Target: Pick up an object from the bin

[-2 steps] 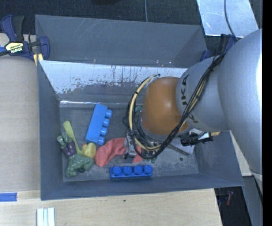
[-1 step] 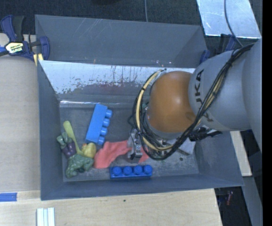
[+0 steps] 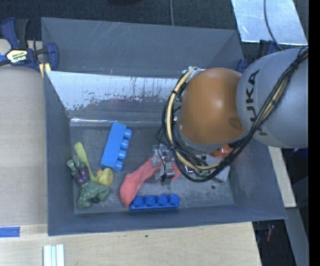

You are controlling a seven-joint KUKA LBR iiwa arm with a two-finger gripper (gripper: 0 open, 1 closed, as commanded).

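My gripper (image 3: pixel 166 164) hangs low in the middle of the bin, just below the arm's orange dome. Its metal tip sits at the upper right end of a pink-red soft floppy thing (image 3: pixel 138 180), which lies slanted on the bin floor. Whether it touches or grips that thing is hidden. A long flat blue brick (image 3: pixel 155 201) lies just in front of the gripper, along the near wall. Left of the gripper, a lighter blue studded brick (image 3: pixel 117 145) lies tilted.
At the bin's left lies a small heap: a green figure (image 3: pixel 92 193), a yellow piece (image 3: pixel 103 175) and a purple bit (image 3: pixel 81 174). A small orange thing (image 3: pixel 222 151) peeks out under the arm at right. The arm and its cables cover the bin's right half.
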